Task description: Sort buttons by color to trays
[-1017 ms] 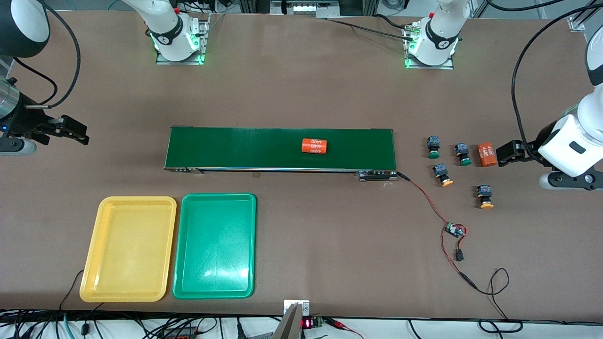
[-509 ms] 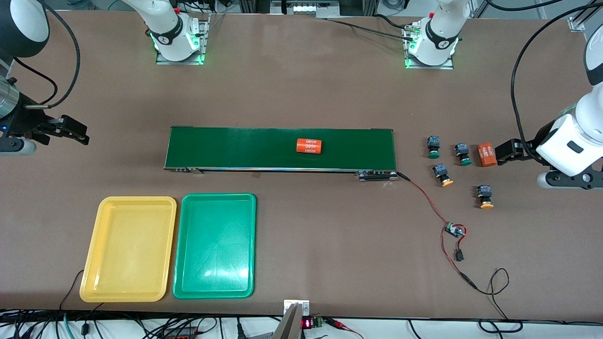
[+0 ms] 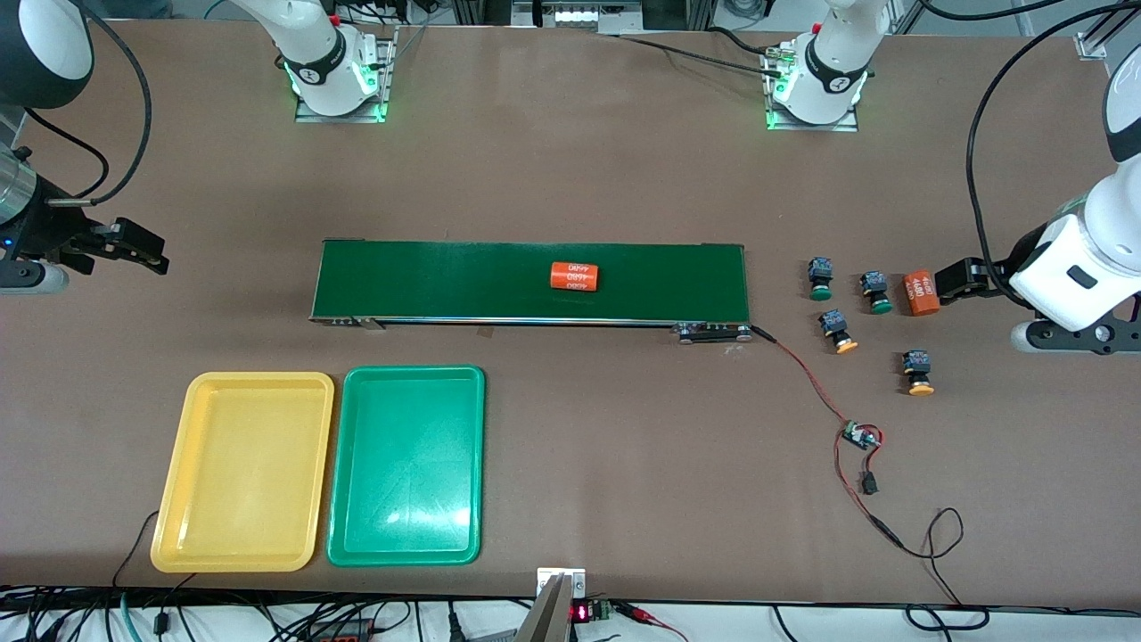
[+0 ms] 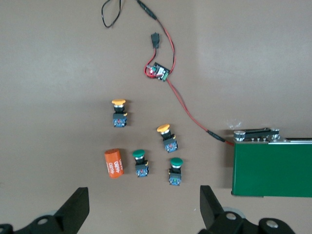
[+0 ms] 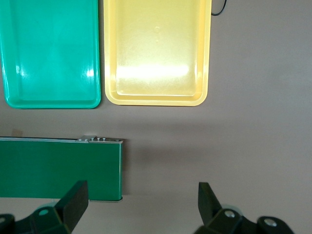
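Four small buttons lie on the table past the conveyor's end, toward the left arm's end. Two have green caps [image 3: 820,278] [image 3: 876,293] and two have yellow caps [image 3: 838,330] [image 3: 918,373]. My left gripper [image 3: 954,283] hangs open over bare table beside them, holding nothing; its wrist view shows the green-capped [image 4: 140,163] [image 4: 175,170] and yellow-capped [image 4: 118,113] [image 4: 167,137] buttons. The yellow tray [image 3: 258,378] and green tray [image 3: 410,371] sit side by side, empty, near the front camera. My right gripper [image 3: 134,245] waits open over the table's right-arm end.
A dark-green conveyor belt [image 3: 446,276] carries an orange cylinder [image 3: 574,275]. A second orange cylinder [image 3: 920,292] lies beside the buttons. A red-and-black cable with a small circuit board [image 3: 860,437] runs from the conveyor's end toward the front camera.
The orange cylinder on the belt has travelled toward the right arm's end. My left gripper has crept slightly closer to the loose orange cylinder. The right arm has not moved.
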### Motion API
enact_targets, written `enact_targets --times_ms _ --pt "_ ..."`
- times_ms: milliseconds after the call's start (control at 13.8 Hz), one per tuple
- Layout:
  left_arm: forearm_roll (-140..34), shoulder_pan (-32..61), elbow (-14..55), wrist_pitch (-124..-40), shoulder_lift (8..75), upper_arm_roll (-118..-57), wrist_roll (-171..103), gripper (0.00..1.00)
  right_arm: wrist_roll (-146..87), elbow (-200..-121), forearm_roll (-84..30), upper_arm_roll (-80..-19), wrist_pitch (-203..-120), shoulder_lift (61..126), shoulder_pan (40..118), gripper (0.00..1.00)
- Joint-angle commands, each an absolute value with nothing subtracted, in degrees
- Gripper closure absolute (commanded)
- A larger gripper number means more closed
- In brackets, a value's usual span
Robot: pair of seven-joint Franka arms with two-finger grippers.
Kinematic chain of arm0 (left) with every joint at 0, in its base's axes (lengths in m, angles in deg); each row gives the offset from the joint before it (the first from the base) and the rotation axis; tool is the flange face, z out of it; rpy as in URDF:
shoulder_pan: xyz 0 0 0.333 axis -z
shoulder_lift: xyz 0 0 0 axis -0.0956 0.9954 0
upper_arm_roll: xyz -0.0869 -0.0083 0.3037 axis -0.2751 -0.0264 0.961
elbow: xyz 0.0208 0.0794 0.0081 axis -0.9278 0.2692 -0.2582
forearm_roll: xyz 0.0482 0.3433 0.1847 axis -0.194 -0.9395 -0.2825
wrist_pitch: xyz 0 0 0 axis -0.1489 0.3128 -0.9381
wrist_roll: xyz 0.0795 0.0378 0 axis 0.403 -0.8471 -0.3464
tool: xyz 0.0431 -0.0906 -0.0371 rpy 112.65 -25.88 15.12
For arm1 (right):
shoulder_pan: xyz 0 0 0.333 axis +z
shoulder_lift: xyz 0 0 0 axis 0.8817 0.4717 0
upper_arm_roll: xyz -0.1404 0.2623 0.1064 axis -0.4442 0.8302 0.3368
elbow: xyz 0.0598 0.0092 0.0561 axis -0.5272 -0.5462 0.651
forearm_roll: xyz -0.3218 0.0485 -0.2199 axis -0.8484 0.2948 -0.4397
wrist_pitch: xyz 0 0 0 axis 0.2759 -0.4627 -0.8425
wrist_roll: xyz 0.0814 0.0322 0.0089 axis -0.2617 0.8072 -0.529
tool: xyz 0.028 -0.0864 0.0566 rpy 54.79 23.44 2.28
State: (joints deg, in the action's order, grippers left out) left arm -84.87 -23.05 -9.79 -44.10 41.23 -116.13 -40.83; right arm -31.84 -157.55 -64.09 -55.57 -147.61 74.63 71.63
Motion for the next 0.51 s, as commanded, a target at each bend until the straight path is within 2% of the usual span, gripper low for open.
enact_targets --times_ms 0,291,436 --pt "-85.8 -23.3 -10.1 -41.1 41.3 -116.8 -41.1 0.00 -32.2 -156.4 -63.3 -55.3 -147.8 75.1 71.1 0.00" --pt "-85.4 -23.4 -9.5 -39.4 41.3 -116.7 -40.8 0.00 -32.2 -156.4 -63.3 -55.3 -148.0 75.1 71.1 0.00" --pt "-85.4 -24.2 -5.1 -37.3 41.6 -116.3 -38.4 0.00 -32.2 -156.4 -63.3 -55.3 -148.0 75.1 71.1 0.00"
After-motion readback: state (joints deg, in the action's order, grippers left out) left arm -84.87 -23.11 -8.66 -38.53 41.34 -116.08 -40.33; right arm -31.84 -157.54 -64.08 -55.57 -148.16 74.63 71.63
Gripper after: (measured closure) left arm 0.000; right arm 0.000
